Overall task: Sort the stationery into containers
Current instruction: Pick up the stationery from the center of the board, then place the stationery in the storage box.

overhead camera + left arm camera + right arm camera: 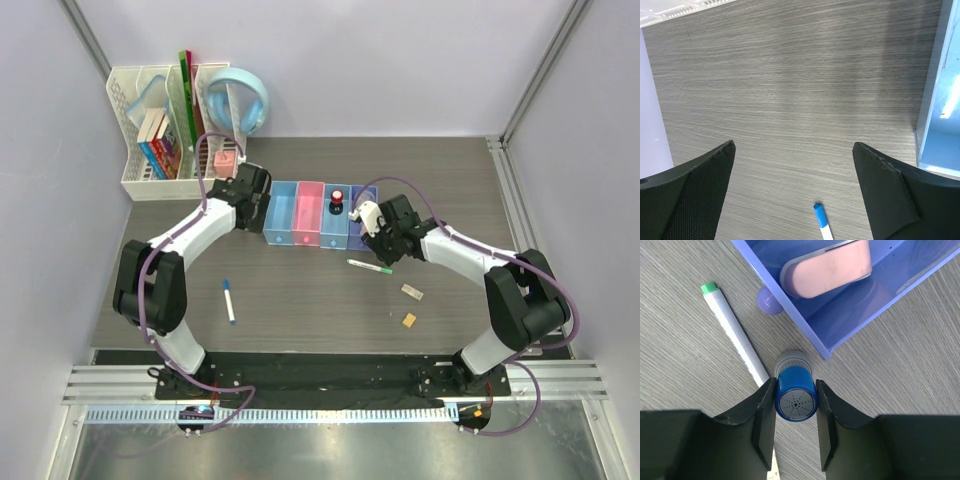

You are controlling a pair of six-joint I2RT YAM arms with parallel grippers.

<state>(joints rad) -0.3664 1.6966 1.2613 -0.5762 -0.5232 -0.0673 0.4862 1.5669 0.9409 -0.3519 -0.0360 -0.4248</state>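
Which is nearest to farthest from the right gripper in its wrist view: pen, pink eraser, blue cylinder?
1. The blue cylinder, between the right gripper's fingers.
2. The pen, on the table beside them, frame left.
3. The pink eraser, inside the purple bin ahead.

A robot test cell in a lab: plain pale wall panels (400, 60) in aluminium framing (540, 68) enclose a grey wood-grain table (300, 305). Two arms, left (190, 235) and right (460, 250), are bolted to a black base plate (330, 375). Office props, a mesh file organizer (135, 178) and headphones (252, 108), are set on the table.
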